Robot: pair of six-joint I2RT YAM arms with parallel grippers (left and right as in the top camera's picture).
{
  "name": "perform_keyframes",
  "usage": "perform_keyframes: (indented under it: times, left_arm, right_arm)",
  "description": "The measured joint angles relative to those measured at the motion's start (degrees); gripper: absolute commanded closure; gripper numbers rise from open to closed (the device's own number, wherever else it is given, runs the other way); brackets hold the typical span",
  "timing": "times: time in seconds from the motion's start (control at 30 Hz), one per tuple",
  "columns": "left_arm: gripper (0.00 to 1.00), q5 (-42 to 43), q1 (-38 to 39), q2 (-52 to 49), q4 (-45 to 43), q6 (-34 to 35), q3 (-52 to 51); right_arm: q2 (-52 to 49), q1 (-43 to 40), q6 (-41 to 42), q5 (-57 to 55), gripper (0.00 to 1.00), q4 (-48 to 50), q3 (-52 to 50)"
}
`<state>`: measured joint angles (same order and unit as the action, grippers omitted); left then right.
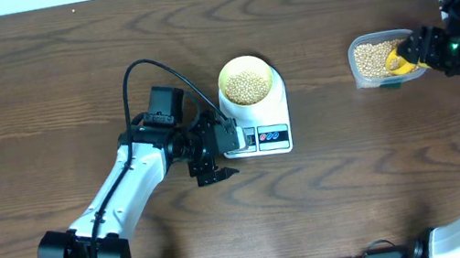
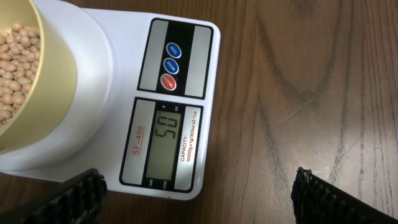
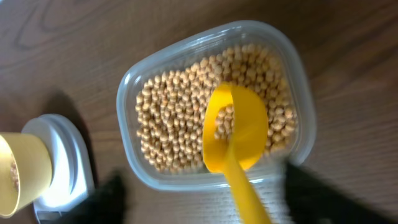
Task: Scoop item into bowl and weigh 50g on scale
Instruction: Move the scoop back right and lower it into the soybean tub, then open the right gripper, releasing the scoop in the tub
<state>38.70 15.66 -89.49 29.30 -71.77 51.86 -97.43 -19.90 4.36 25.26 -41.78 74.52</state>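
Observation:
The pale yellow-green bowl (image 1: 246, 81) stands on the white scale (image 1: 270, 136) and holds tan beans (image 2: 15, 68). The display (image 2: 168, 134) reads 50. My left gripper (image 1: 212, 164) hovers at the scale's front left corner, open and empty, with its fingertips (image 2: 74, 196) far apart. More beans (image 3: 174, 118) fill the clear tub (image 1: 373, 58). A yellow scoop (image 3: 239, 134) lies in the tub, a few beans in its cup. Its handle runs out between the blurred fingers (image 3: 317, 193) of my right gripper (image 3: 208, 199), which stands open and clear of the handle.
The clear tub (image 3: 127, 93) sits at the table's right side, well apart from the scale (image 3: 62, 162). Bare brown wood table (image 1: 39, 94) lies on every side. The left arm's black cable (image 1: 142, 69) loops just left of the bowl (image 3: 22, 171).

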Motion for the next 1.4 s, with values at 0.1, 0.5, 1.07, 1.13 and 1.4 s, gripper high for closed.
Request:
perform_keyframes:
  times: [0.1, 0.5, 1.07, 1.13, 1.4]
  left_arm:
    - [0.02, 0.0, 0.0, 0.0, 0.0, 0.0, 0.0]
    - [0.02, -0.02, 0.0, 0.0, -0.02, 0.0, 0.0]
    - [0.02, 0.0, 0.0, 0.0, 0.0, 0.0, 0.0]
    - [0.02, 0.0, 0.0, 0.0, 0.0, 0.0, 0.0]
    - [0.02, 0.0, 0.0, 0.0, 0.0, 0.0, 0.0]
  right_arm:
    - [0.0, 0.0, -0.24, -2.16, 0.01, 1.38, 0.0]
    - [0.0, 0.0, -0.31, -13.35, 0.01, 15.76, 0.0]
    - [0.0, 0.55, -0.26, -11.54, 0.01, 19.78, 0.0]
    - [0.0, 0.55, -0.26, -11.54, 0.01, 19.78, 0.0]
    - [0.0, 0.55, -0.26, -11.52, 0.01, 19.78, 0.0]
